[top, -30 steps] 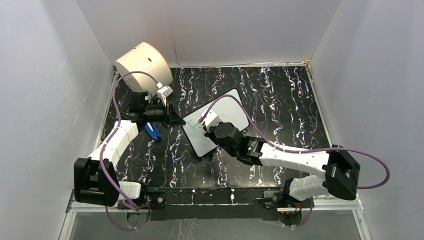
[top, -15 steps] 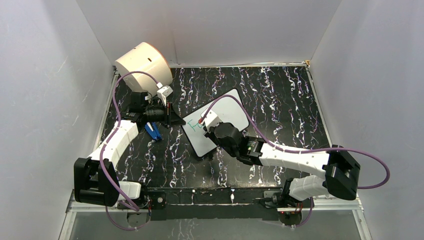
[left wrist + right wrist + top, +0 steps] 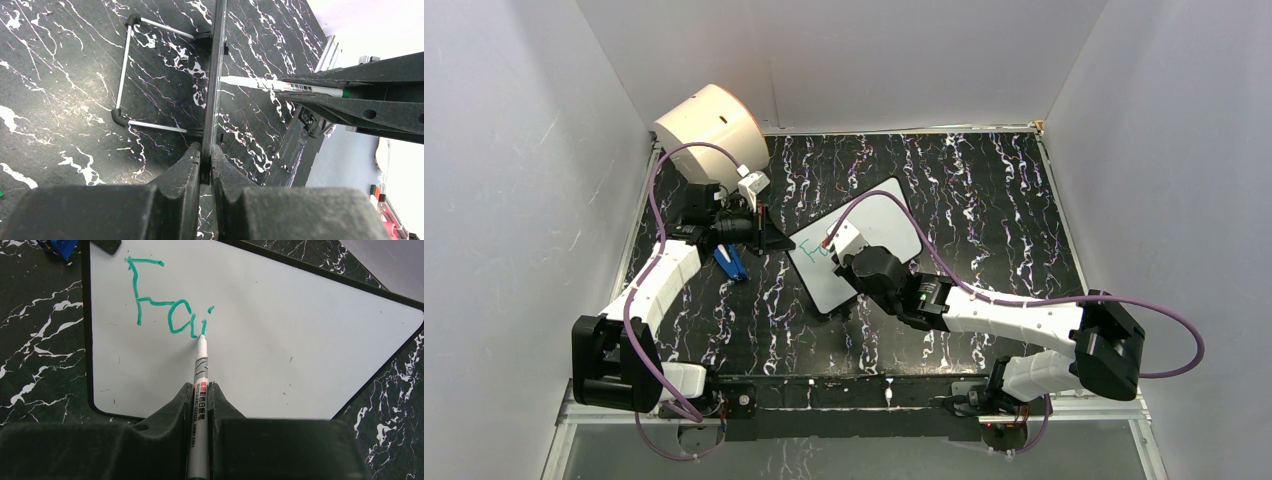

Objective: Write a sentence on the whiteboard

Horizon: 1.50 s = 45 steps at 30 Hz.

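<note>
The whiteboard point(image 3: 894, 225) stands tilted in the middle of the black marbled table. In the left wrist view it is edge-on point(image 3: 215, 90), and my left gripper point(image 3: 206, 150) is shut on its near edge point(image 3: 776, 240). My right gripper point(image 3: 200, 387) is shut on a silver marker point(image 3: 201, 375), hovering over the board's left part point(image 3: 846, 262). The marker's tip touches the white surface point(image 3: 300, 340) at the foot of the letter "i". The sentence point(image 3: 165, 307) reads "Fai" in green near the board's top left corner point(image 3: 809, 252). From the left wrist, the marker point(image 3: 280, 86) meets the board from the right.
A cream drum point(image 3: 709, 130) sits in the back left corner. A small blue object point(image 3: 731, 262) lies on the table left of the board, below my left gripper. The board's wire feet point(image 3: 125, 75) stick out behind it. White walls close in three sides.
The right gripper with the marker has shifted very slightly over the board. The left arm and the board have not moved.
</note>
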Each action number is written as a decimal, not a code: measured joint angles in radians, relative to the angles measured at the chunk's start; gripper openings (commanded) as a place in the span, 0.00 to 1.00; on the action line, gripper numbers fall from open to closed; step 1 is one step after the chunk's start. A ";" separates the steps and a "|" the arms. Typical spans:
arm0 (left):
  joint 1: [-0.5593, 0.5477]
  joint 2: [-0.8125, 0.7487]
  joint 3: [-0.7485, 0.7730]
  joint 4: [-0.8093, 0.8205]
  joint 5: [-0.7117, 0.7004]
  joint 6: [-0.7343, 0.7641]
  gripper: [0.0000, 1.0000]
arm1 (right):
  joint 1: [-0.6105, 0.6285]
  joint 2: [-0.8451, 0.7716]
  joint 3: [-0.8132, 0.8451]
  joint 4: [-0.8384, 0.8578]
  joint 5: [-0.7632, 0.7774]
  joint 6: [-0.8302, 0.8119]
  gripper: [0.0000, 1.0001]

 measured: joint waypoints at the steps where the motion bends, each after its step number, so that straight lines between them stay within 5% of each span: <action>1: 0.000 0.000 0.000 0.000 0.000 0.000 0.00 | 0.000 0.000 0.000 -0.003 0.000 0.001 0.00; 45: 0.000 0.001 0.001 0.000 0.001 0.000 0.00 | -0.027 -0.011 -0.010 0.055 -0.012 -0.008 0.00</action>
